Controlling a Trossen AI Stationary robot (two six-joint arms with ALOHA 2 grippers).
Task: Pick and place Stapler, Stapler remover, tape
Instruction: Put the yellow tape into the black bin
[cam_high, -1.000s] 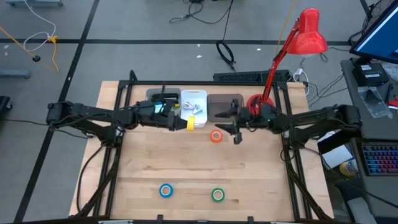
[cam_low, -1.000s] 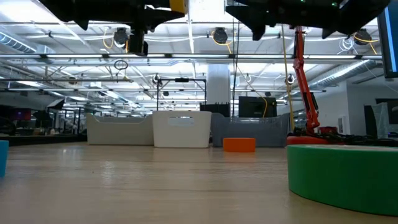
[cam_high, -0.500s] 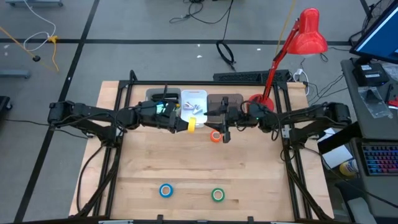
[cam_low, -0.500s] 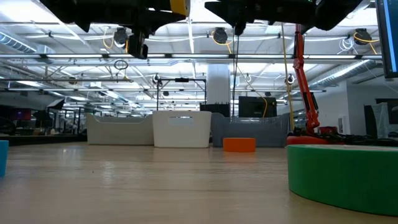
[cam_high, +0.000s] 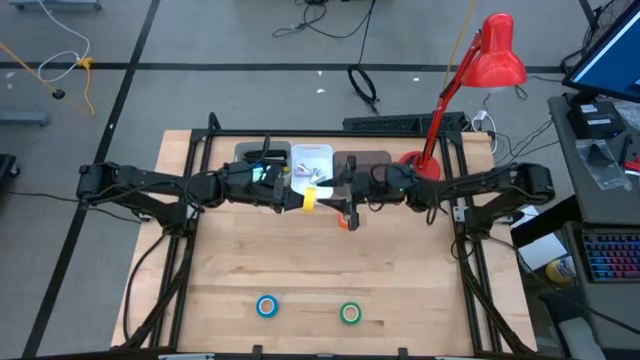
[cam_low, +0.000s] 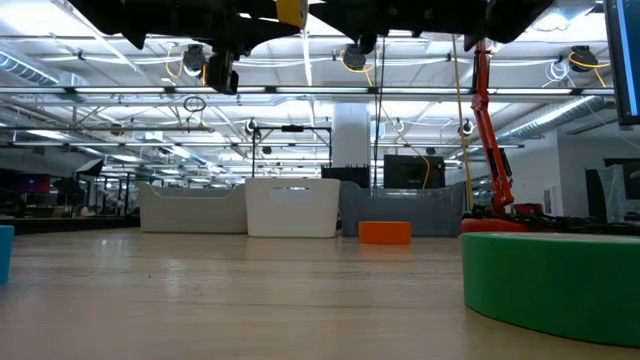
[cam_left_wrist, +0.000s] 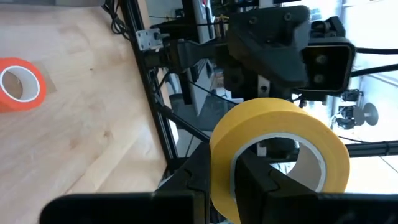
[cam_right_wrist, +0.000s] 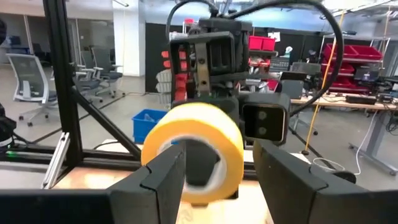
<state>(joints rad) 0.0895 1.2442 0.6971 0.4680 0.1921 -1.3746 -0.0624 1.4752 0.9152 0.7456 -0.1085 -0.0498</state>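
My left gripper (cam_high: 298, 200) is shut on a yellow tape roll (cam_high: 309, 200) and holds it level, high above the table in front of the bins. My right gripper (cam_high: 336, 198) faces it from the table's right, open. In the right wrist view its fingers (cam_right_wrist: 163, 180) stand wide on either side of the yellow roll (cam_right_wrist: 193, 155), apart from it. An orange roll (cam_high: 345, 222) lies flat on the table, partly under the right gripper. A blue roll (cam_high: 266, 306) and a green roll (cam_high: 350, 313) lie flat near the front edge. The stapler and stapler remover are out of view. My left gripper pinches the yellow roll's wall (cam_left_wrist: 221, 171), with one finger (cam_left_wrist: 252, 177) inside the ring and the other (cam_left_wrist: 194, 177) outside it. The fingers come level from the table's left. The roll is lifted clear of the table and juts past the fingertips toward the right gripper.
Three bins stand in a row at the back: a grey one (cam_high: 250, 153), a white one (cam_high: 322, 152) with small pale items, and a dark one (cam_high: 378, 160). A red desk lamp (cam_high: 495, 55) stands at the back right. A black frame rims the table.
My right gripper has moved toward the table's left, passing over the orange roll, and now faces the yellow roll at close range with its fingers still wide. My left gripper and the yellow roll have kept still.
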